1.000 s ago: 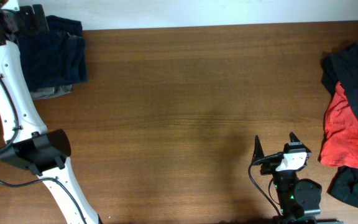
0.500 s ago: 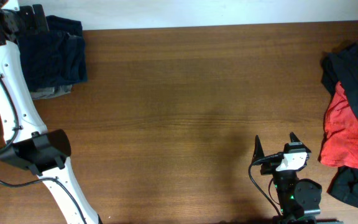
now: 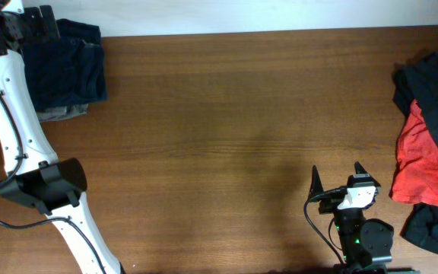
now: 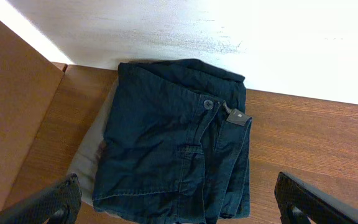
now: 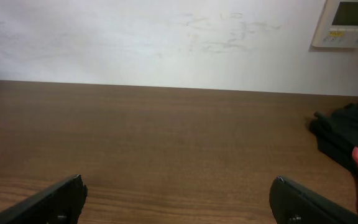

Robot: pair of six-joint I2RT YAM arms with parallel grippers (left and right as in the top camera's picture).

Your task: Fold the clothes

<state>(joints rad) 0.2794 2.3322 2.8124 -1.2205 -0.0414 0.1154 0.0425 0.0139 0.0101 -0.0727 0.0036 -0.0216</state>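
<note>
Both pairs of fingers stand wide apart, with nothing between them. We see the left fingers (image 4: 50,202) as two black tips in the lower corners of the left wrist view, hanging above a folded dark navy-blue fabric garment (image 4: 173,149). That garment lies at the far left corner of the brown wooden bench (image 3: 226,114), close to the white wall (image 4: 241,31). A dark round button (image 4: 208,104) and a small grey tag (image 4: 235,117) show near its waistband. Under it we make out a flat grey-olive fabric garment (image 4: 89,165), whose edge peeks out along the navy one's left side.

The right fingers (image 5: 55,202) sit low near the front edge of the bench and point across it toward the wall. At the right end of the bench we find a loose, wrinkled heap: a crumpled red fabric garment (image 3: 420,164) lying among the folds of a rumpled black fabric garment (image 3: 432,84). This heap is unfolded and well apart from the folded stack at the far left. The right wrist view catches only the heap's edge at its right border. On the wall above it, we note a small white wall panel with a greyish screen (image 5: 347,22).
</note>
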